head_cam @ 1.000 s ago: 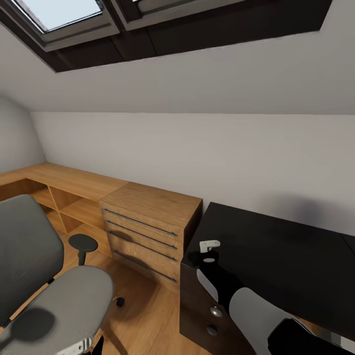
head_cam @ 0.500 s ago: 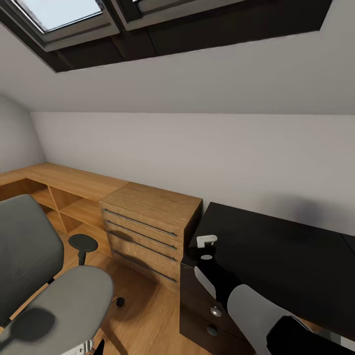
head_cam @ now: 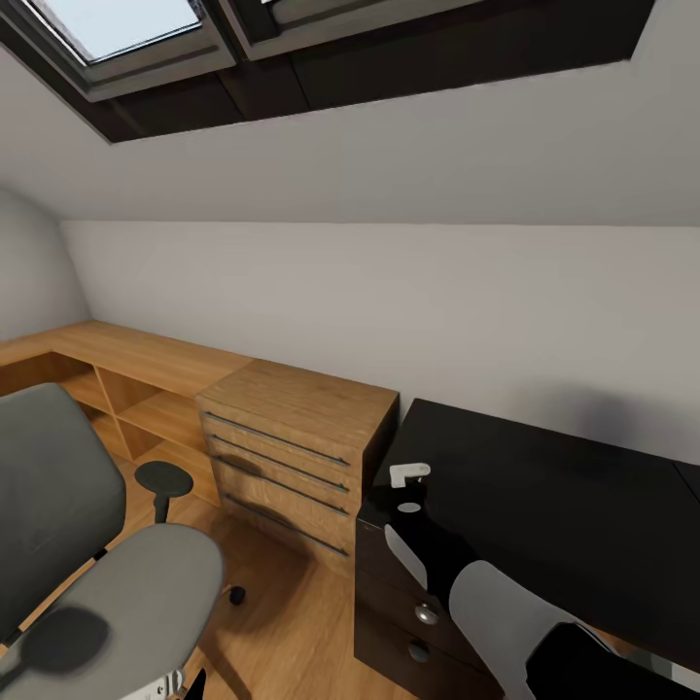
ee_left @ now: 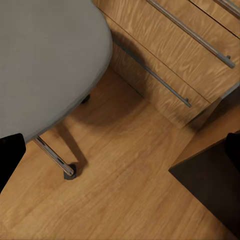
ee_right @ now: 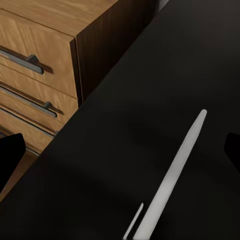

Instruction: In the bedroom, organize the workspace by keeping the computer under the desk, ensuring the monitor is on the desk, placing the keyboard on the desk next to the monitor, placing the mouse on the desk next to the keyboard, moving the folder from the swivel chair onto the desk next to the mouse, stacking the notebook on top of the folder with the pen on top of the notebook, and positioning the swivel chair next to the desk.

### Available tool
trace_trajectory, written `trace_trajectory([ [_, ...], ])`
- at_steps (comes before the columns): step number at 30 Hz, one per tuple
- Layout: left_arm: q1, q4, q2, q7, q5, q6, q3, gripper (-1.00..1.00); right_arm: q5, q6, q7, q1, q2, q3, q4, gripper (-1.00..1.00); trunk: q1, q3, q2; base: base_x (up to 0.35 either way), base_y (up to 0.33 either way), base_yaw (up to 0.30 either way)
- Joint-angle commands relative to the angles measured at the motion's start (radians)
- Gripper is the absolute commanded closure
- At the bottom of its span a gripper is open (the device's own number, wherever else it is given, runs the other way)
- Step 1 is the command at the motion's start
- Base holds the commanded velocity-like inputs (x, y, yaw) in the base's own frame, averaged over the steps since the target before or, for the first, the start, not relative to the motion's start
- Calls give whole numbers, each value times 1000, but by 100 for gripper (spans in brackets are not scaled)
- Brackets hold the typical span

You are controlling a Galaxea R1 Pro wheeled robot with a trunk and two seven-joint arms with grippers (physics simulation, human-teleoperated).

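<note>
While its jaws stand apart, the right gripper (ee_right: pixel 120 150) seemingly hovers over the pen (ee_right: pixel 172 175).

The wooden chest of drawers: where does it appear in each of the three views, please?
Head view: the wooden chest of drawers stands centre-left, between the swivel chair and the black desk.
Left wrist view: its handled drawer fronts are beyond the swivel chair seat.
Right wrist view: its side and drawer fronts adjoin the desk top.
Shared landmark: the black desk.
</note>
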Motion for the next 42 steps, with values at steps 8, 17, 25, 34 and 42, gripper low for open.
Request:
trace_trajectory([
  [8,0,-2,0,4,9,5,-1,-100,-5,9,-8,-1,-1,7,0,-100,27,-23,-50,0,0,0],
  [17,0,-2,0,4,9,6,-1,-100,-6,14,-10,-1,-1,-2,1,-100,61,-51,-113,0,0,0],
  [25,0,-2,0,4,9,6,-1,-100,-5,55,-7,-1,-2,-94,1,-100,92,-76,-169,0,0,0],
  [34,0,-2,0,4,9,6,-1,-100,-5,64,-7,-1,-3,-108,3,-100,115,-95,-211,0,0,0],
  [42,0,-2,0,4,9,6,-1,-100,-5,77,-7,-1,-3,-109,3,-100,123,-101,-225,0,0,0],
])
